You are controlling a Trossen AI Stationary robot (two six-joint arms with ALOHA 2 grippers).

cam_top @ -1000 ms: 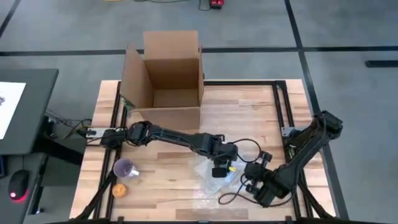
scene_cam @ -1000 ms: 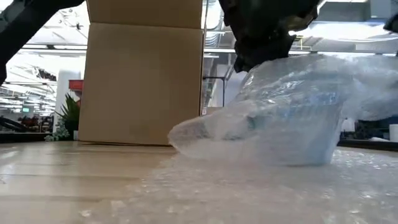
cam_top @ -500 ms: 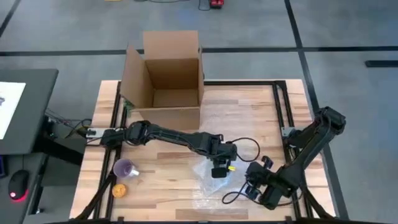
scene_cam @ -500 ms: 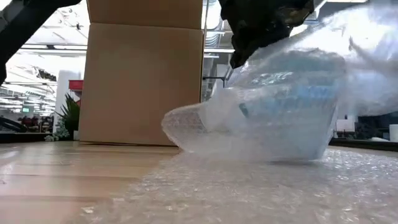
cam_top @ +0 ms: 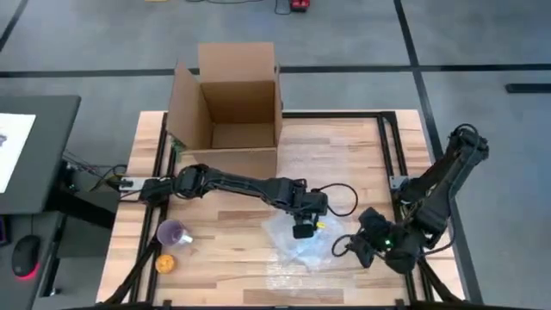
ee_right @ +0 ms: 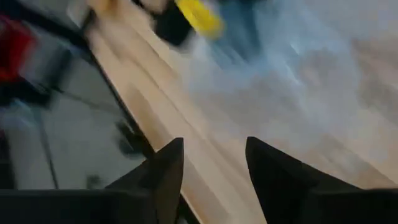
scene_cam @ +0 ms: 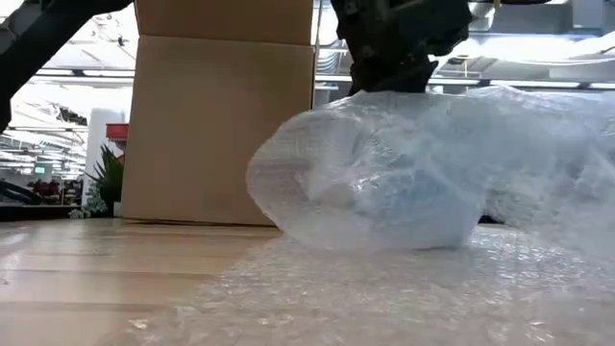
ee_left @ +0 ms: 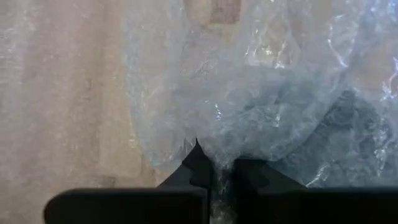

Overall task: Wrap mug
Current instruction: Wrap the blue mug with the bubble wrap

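While the left gripper pinches bubble wrap narrowly, the mug sits covered.
Right gripper, spread wide at four o'clock, holds nothing; the loose flap could spring open.

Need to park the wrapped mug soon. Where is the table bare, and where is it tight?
Bare wood lies right of the cardboard box, up to the table's far right corner, and between the purple cup and the bubble wrap. It is crowded around the wrap, where the left gripper and right gripper meet.

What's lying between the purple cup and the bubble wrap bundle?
Bare wood: in the high view, nothing lies between the purple cup and the bubble wrap bundle.
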